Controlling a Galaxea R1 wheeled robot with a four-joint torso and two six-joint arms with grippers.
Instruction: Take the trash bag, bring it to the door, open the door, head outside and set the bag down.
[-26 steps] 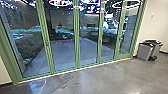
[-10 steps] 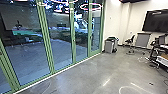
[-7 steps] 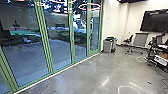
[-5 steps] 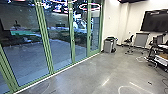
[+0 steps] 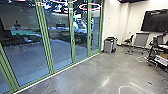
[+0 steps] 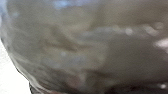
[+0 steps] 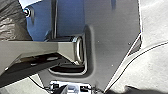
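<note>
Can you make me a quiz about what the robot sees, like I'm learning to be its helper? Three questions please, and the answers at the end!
1. Pick one. What colour are the frames of the big glass wall?
A) pink
B) green
C) yellow

2. True or false? The black chair is outside, behind the glass.

3. Fill the gap. Really close up in the left wrist view is the wrinkly trash ____.

Key:
1. B
2. False: the chair is inside, near the grey cabinet.
3. bag
</note>
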